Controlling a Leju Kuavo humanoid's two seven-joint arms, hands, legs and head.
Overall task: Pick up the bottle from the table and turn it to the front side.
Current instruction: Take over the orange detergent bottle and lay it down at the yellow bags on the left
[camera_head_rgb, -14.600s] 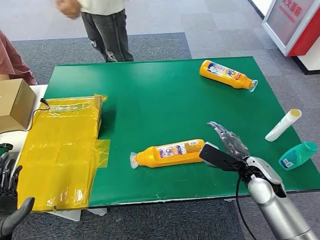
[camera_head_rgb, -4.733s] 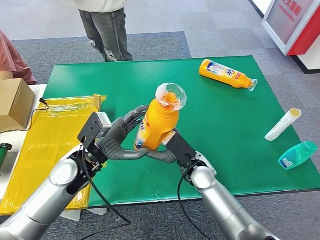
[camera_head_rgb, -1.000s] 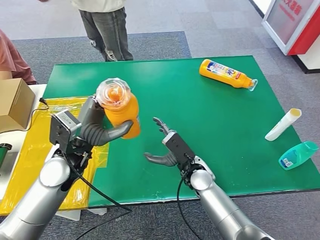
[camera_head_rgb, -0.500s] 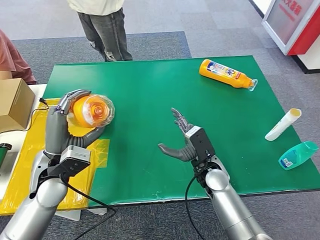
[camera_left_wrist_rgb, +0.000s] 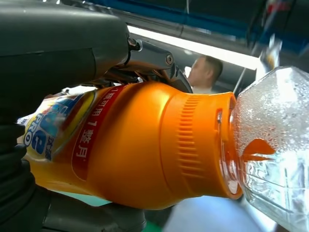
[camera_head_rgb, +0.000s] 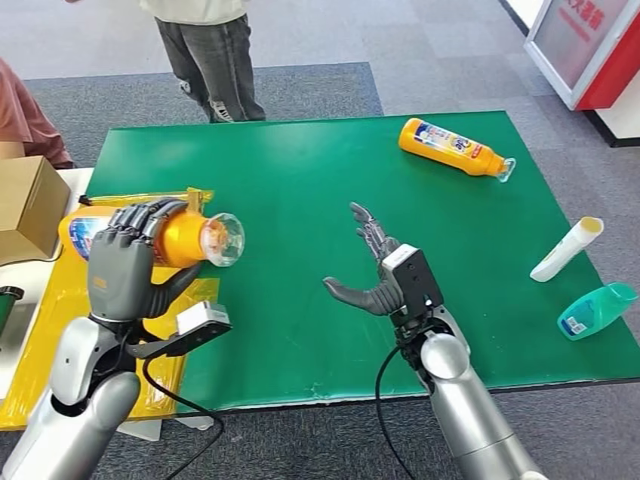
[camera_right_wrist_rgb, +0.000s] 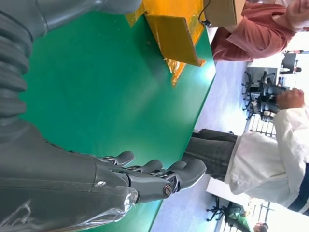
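My left hand (camera_head_rgb: 127,262) grips an orange bottle (camera_head_rgb: 170,237) with a clear cap, holding it level above the yellow-wrapped box (camera_head_rgb: 90,340) at the table's left; the cap points right. In the left wrist view the orange bottle (camera_left_wrist_rgb: 146,145) shows its blue and red label, with my left hand (camera_left_wrist_rgb: 43,48) wrapped around its body. Over the middle of the green table (camera_head_rgb: 302,190) my right hand (camera_head_rgb: 371,272) is open, fingers spread and nothing in it. The right wrist view has my right hand (camera_right_wrist_rgb: 120,179) above the green table (camera_right_wrist_rgb: 109,87).
A second orange bottle (camera_head_rgb: 455,148) lies at the table's far right. A white tube (camera_head_rgb: 566,250) and a teal bottle (camera_head_rgb: 596,310) lie near the right edge. A cardboard box (camera_head_rgb: 29,208) stands at the left. Two people (camera_head_rgb: 211,50) stand beyond the table.
My left hand has tipped the bottle from cap-toward-camera to level with the cap pointing right. My right hand has drifted a little to the right, still open.
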